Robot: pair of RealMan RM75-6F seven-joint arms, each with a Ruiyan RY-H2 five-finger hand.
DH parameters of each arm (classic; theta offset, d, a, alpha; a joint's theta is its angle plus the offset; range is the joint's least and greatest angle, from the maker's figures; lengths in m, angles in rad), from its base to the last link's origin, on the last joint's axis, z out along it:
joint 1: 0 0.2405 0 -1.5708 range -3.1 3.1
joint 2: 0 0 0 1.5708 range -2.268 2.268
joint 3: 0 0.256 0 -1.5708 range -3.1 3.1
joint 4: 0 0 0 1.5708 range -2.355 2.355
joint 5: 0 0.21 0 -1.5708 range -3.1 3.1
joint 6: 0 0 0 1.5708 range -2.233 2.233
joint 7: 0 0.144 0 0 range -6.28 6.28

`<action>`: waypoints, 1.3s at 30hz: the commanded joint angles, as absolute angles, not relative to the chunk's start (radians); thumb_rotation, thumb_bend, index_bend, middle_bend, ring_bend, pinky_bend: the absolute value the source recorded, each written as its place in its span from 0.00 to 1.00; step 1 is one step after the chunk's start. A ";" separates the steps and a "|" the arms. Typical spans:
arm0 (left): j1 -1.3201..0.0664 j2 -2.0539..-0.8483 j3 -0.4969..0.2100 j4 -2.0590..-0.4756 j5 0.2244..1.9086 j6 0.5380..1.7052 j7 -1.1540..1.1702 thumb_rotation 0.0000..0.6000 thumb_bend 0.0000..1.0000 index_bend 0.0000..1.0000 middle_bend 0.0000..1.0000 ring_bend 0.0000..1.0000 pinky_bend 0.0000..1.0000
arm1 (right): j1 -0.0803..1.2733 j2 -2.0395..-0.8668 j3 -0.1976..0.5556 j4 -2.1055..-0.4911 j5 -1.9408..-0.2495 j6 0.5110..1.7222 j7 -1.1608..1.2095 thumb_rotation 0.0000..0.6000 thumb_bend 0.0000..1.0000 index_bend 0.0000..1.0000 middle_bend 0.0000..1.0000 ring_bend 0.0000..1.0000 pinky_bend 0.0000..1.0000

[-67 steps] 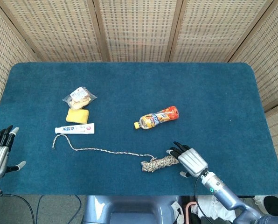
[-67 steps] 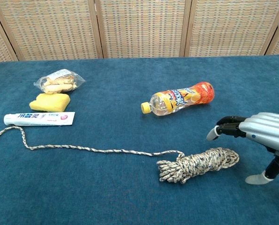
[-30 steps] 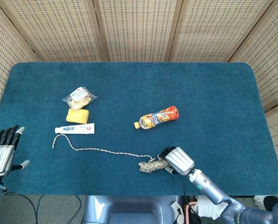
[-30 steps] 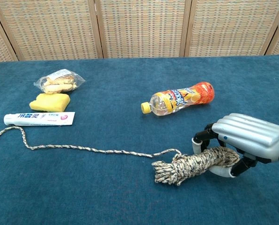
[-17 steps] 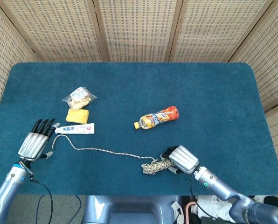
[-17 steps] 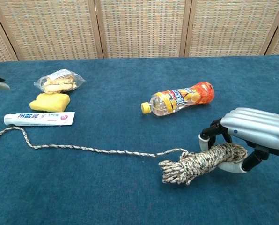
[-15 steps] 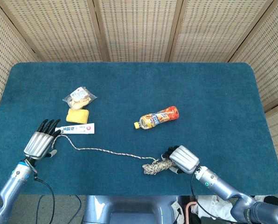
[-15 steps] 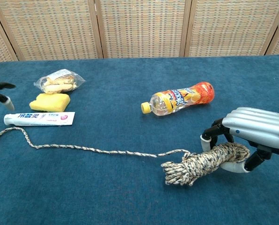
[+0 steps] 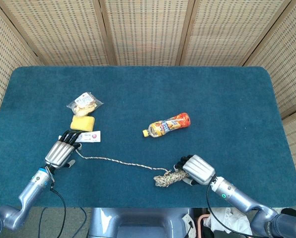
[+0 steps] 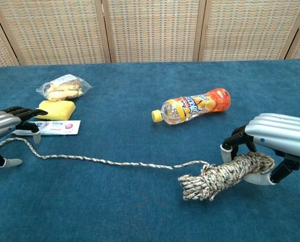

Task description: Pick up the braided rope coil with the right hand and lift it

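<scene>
Right hand (image 9: 198, 169) grips one end of the rope coil (image 10: 225, 175), fingers (image 10: 236, 140) curled over the top and thumb under it; coil sits near the front edge of the blue table (image 9: 227, 99), right of centre, its free end sticking out toward the left. Can't tell whether the coil's underside touches the cloth. One loose rope tail (image 9: 118, 161) runs from the coil across the table to the left, approx. straight, w/ a bend at its far end. Left hand (image 9: 61, 151) hovers low over that far end, fingers (image 10: 19, 111) extended and slightly apart, holding nothing, tips over the toothpaste tube (image 10: 59, 127).

Count on the table: 1 coil, 1 orange bottle (image 9: 168, 124) lying on its side w/ yellow cap pointing left, 1 toothpaste tube, 1 yellow sponge (image 9: 82, 123) just behind the tube, 1 clear snack bag (image 9: 84, 103) behind the sponge. Two hands in view. Wicker screens (image 9: 148, 29) stand behind the table.
</scene>
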State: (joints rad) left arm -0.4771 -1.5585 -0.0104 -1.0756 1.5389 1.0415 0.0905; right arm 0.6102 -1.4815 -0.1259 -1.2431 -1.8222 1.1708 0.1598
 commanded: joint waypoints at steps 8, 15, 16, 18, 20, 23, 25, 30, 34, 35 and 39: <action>-0.509 -1.555 -0.010 -1.083 1.518 0.997 0.082 1.00 0.36 0.45 0.00 0.00 0.00 | 0.613 -1.476 -0.126 -1.255 -1.815 1.167 0.146 1.00 0.60 0.63 0.55 0.39 0.52; -0.529 -1.559 -0.016 -1.094 1.494 0.969 0.110 1.00 0.37 0.47 0.00 0.00 0.00 | 0.614 -1.475 -0.127 -1.257 -1.812 1.165 0.142 1.00 0.61 0.63 0.55 0.39 0.52; -0.531 -1.560 -0.019 -1.093 1.491 0.968 0.112 1.00 0.37 0.47 0.00 0.00 0.00 | 0.614 -1.475 -0.128 -1.257 -1.811 1.166 0.142 1.00 0.61 0.63 0.55 0.39 0.52; -0.538 -1.562 -0.020 -1.092 1.487 0.962 0.121 1.00 0.37 0.48 0.00 0.00 0.00 | 0.613 -1.474 -0.128 -1.258 -1.811 1.167 0.142 1.00 0.61 0.63 0.55 0.39 0.52; -0.543 -1.564 -0.018 -1.090 1.483 0.954 0.133 1.00 0.38 0.48 0.00 0.00 0.00 | 0.613 -1.474 -0.129 -1.259 -1.811 1.169 0.141 1.00 0.61 0.63 0.55 0.39 0.52; -0.546 -1.568 -0.015 -1.091 1.476 0.945 0.139 1.00 0.38 0.50 0.00 0.00 0.00 | 0.613 -1.476 -0.129 -1.259 -1.809 1.170 0.143 1.00 0.61 0.63 0.55 0.39 0.52; -0.547 -1.571 -0.013 -1.089 1.471 0.942 0.143 1.00 0.39 0.50 0.00 0.00 0.00 | 0.613 -1.478 -0.129 -1.257 -1.809 1.170 0.144 1.00 0.61 0.63 0.55 0.39 0.52; -0.550 -1.574 -0.013 -1.087 1.460 0.937 0.145 1.00 0.41 0.53 0.00 0.00 0.00 | 0.613 -1.478 -0.129 -1.253 -1.810 1.174 0.145 1.00 0.61 0.63 0.55 0.39 0.52; -0.552 -1.575 -0.012 -1.085 1.453 0.932 0.144 1.00 0.43 0.58 0.00 0.00 0.00 | 0.613 -1.477 -0.129 -1.252 -1.808 1.174 0.149 1.00 0.61 0.63 0.55 0.39 0.52; -0.553 -1.575 -0.012 -1.085 1.452 0.931 0.144 1.00 0.43 0.58 0.00 0.00 0.00 | 0.613 -1.478 -0.129 -1.251 -1.808 1.174 0.149 1.00 0.61 0.63 0.55 0.39 0.52; -0.553 -1.576 -0.011 -1.084 1.448 0.934 0.140 1.00 0.45 0.62 0.00 0.00 0.00 | 0.613 -1.479 -0.130 -1.249 -1.807 1.173 0.151 1.00 0.61 0.63 0.55 0.39 0.52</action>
State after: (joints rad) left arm -0.5529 -1.5756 -0.0106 -1.0844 1.4485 0.9337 0.1404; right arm 0.6134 -1.4792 -0.1303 -1.2486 -1.8071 1.1732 0.1509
